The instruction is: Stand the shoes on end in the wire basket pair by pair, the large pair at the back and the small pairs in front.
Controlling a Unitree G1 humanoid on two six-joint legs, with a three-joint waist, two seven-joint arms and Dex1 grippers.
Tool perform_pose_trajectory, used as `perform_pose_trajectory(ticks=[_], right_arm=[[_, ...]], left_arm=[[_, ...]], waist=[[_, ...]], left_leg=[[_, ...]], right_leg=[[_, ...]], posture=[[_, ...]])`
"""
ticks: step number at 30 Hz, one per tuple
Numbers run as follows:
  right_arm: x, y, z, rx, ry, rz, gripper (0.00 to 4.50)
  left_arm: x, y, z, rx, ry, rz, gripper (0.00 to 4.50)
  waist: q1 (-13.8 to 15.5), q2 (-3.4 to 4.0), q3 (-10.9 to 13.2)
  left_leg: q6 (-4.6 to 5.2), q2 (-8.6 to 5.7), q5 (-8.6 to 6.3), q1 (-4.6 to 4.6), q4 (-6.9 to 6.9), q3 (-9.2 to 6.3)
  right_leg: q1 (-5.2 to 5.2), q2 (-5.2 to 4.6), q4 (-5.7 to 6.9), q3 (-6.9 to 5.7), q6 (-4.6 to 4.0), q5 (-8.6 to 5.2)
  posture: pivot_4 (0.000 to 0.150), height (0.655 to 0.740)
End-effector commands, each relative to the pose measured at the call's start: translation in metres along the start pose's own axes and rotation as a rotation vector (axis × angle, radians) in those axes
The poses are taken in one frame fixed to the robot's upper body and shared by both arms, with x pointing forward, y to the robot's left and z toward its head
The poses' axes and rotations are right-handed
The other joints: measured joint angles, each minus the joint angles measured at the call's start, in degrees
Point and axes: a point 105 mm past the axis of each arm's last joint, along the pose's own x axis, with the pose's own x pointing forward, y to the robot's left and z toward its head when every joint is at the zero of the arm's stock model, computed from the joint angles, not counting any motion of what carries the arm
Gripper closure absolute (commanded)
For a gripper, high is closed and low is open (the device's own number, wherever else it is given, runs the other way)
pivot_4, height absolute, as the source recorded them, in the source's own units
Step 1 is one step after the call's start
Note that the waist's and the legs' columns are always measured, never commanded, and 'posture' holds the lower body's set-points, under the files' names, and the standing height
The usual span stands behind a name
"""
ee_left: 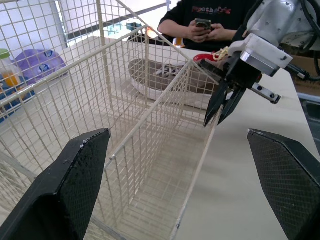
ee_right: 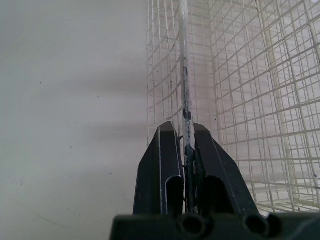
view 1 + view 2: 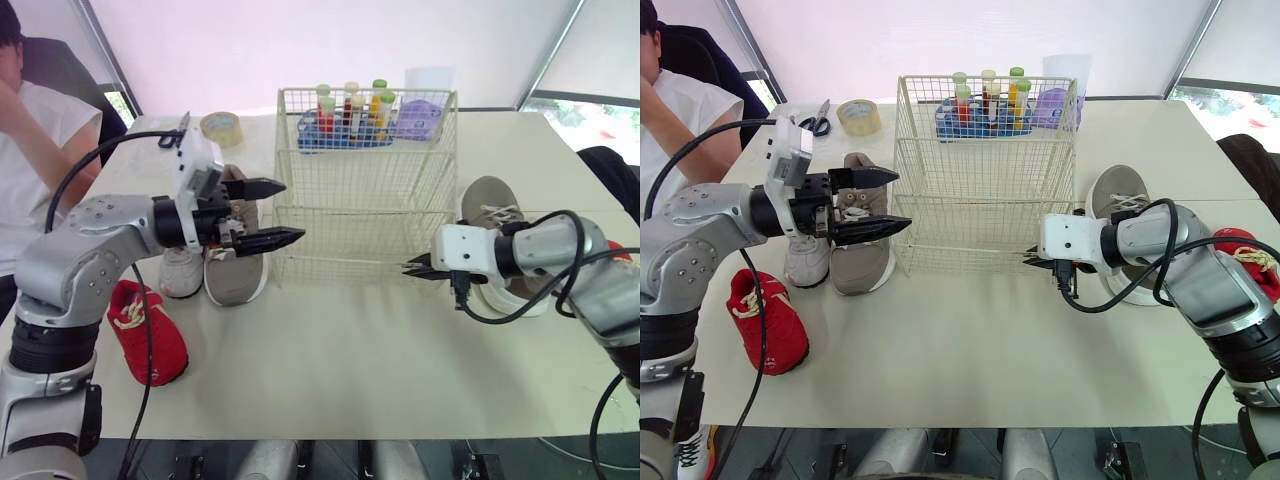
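Observation:
The empty white wire basket [image 3: 365, 190] stands mid-table. My right gripper [image 3: 410, 267] is shut on a wire at the basket's lower right front corner; the right wrist view shows both fingers [image 2: 165, 150] clamped on that rod. My left gripper [image 3: 292, 211] hovers open at the basket's left side, holding nothing. Behind it lie a taupe shoe [image 3: 237, 272] and a white shoe [image 3: 180, 272], with a red shoe [image 3: 147, 332] nearer the front edge. A large grey shoe [image 3: 492, 205] and another red shoe [image 3: 1245, 250] lie right of the basket, behind my right arm.
Behind the basket stand a blue rack of tubes [image 3: 345, 122] and a purple packet [image 3: 418, 118]. A tape roll [image 3: 221, 127] and scissors [image 3: 818, 123] lie at the back left. One person [image 3: 30, 140] sits at the left, another with a phone [image 1: 204, 22] at the right.

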Motion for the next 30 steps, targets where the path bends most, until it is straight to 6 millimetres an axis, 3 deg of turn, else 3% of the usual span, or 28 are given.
perform_pose_trajectory(ticks=[1, 13, 18, 23, 26, 30], right_arm=[[-0.017, -0.005, 0.016, -0.091, -0.027, -0.006, 4.39], [-0.016, -0.005, 0.011, -0.052, -0.019, 0.006, 4.39], [-0.027, -0.012, 0.019, -0.027, -0.049, -0.037, 2.56], [-0.066, -0.03, 0.047, 0.039, -0.168, -0.205, 0.03], [-0.105, -0.035, 0.06, 0.157, -0.26, -0.35, 0.03], [-0.13, -0.034, 0.041, 0.355, -0.212, -0.569, 0.03]], left_arm=[[0.0, 0.0, 0.012, 0.058, -0.026, 0.001, 0.0], [-0.001, 0.0, 0.011, 0.058, -0.028, 0.01, 0.0], [-0.001, 0.0, 0.01, 0.059, -0.027, 0.008, 0.0], [-0.003, 0.0, 0.009, 0.058, -0.028, 0.004, 0.0], [-0.004, -0.001, 0.01, 0.049, -0.041, -0.002, 0.0], [-0.002, 0.001, 0.009, 0.039, -0.055, -0.018, 0.0]], waist=[[0.0, 0.0, 0.0], [-0.1, 0.0, 0.0], [0.0, 0.0, 0.0], [0.1, 0.0, 0.0], [0.2, 0.0, 0.0], [0.2, -0.07, 0.0]], left_leg=[[0.0, 0.0, 0.0, 0.0, 0.0, 0.0], [0.0, 0.0, 0.0, 0.0, 0.0, 0.0], [-0.01, 0.0, 0.0, 0.0, 0.02, 0.0], [0.0, 0.0, 0.0, 0.0, 0.02, 0.0], [0.0, 0.0, 0.0, 0.0, 0.02, -0.01], [0.02, 0.0, -0.01, 0.0, 0.0, -0.05]], right_leg=[[0.0, 0.0, 0.0, 0.0, 0.0, 0.0], [-0.02, 0.0, 0.03, 0.0, 0.0, 0.0], [-0.01, 0.0, 0.03, 0.0, 0.0, 0.0], [0.0, 0.0, 0.04, 0.0, 0.0, 0.0], [0.0, 0.0, 0.04, 0.0, -0.01, 0.0], [0.02, -0.01, 0.02, -0.01, -0.02, 0.0]], posture=[[0.15, 0.74], [0.15, 0.74], [0.15, 0.74], [0.15, 0.74], [0.15, 0.74], [0.15, 0.74]])
